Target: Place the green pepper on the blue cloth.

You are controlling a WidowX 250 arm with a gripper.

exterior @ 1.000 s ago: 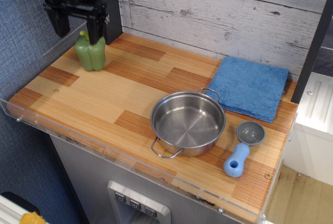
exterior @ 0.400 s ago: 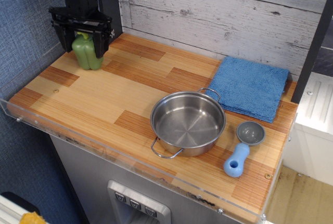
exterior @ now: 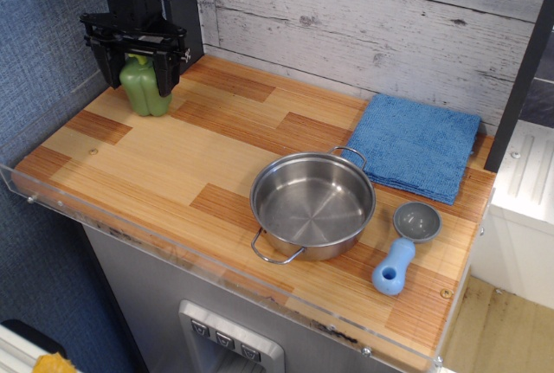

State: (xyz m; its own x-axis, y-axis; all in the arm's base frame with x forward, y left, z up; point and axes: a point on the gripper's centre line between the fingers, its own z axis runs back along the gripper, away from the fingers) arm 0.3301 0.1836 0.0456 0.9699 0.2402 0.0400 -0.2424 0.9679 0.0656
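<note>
Gripper (exterior: 137, 66) at the pepper (exterior: 145, 89), back-left corner of the bench (exterior: 164, 174).

Its jaws stood apart on either side of the pepper (whether they touched it could not be told), which sat upright there. The cloth (exterior: 415, 144) lay flat in the back-right corner, well apart; between them lay bare wood, with the pot (exterior: 312, 206) and scoop (exterior: 403, 248) nearer the front-right edge.

Steel pot (exterior: 312, 206) beside blue-handled scoop (exterior: 403, 250)

Bright, even light; soft shadows
</note>
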